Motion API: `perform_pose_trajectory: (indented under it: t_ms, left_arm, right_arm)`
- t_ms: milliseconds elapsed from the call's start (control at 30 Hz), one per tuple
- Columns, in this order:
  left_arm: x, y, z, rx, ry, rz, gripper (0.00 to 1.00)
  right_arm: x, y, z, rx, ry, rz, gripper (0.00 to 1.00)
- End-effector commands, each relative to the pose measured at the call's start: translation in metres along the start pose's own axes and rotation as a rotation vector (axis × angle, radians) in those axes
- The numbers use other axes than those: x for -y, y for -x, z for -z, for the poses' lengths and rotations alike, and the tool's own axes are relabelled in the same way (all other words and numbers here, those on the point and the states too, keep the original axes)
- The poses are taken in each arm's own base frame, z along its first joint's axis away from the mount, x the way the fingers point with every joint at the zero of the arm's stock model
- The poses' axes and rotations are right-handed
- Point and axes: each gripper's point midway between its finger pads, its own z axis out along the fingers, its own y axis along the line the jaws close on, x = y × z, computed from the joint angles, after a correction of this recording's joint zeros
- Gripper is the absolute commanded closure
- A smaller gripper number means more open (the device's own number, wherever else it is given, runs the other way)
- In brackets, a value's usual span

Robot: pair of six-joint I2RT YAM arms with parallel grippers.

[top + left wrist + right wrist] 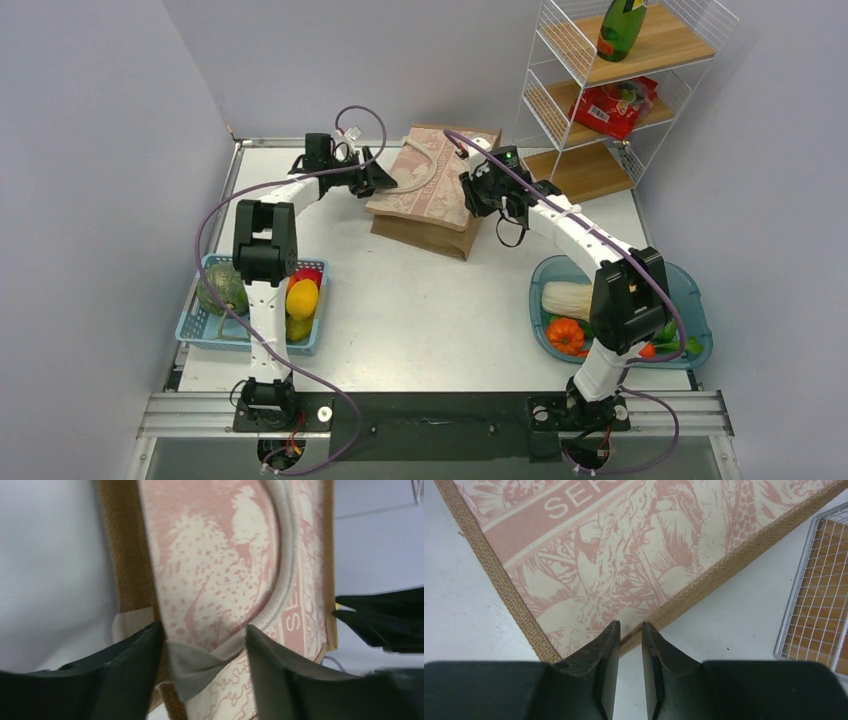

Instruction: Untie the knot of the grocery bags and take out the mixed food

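Brown paper bag (430,195) flat on the far middle of the surface (420,310), printed side up. Probably light, stiff at the folds, easy to slide or tear. Best taken, by the look of it, at the white rope handle (282,575). Wide open astride the handle's root, gripping nothing yet: left tool (204,630). Parted only a little at the bag's right edge, empty too: right tool (630,626).

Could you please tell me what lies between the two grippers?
The pink-printed brown bag lies between the left gripper and right gripper, in the top view.
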Motion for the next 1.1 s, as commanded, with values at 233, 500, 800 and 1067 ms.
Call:
perform_pose_trajectory:
  t_ms: [233, 500, 800, 1067]
  left_arm:
    - [0.208, 0.089, 0.08, 0.239, -0.407, -0.446, 1.0]
    - [0.232, 0.058, 0.089, 0.051, -0.049, -0.983, 1.0]
    - [0.186, -0.023, 0.069, -0.295, 0.077, -1.526, 1.0]
    - [0.148, -0.081, 0.071, -0.497, 0.013, -1.706, 1.0]
  right_arm:
    - [-0.008, 0.003, 0.009, 0.038, 0.053, 0.002, 0.82]
    - [-0.039, 0.042, 0.029, 0.194, 0.159, -0.081, 0.76]
    - [-0.029, 0.028, 0.038, 0.176, 0.132, -0.09, 0.72]
    - [-0.021, 0.014, 0.05, 0.159, 0.109, -0.099, 0.7]
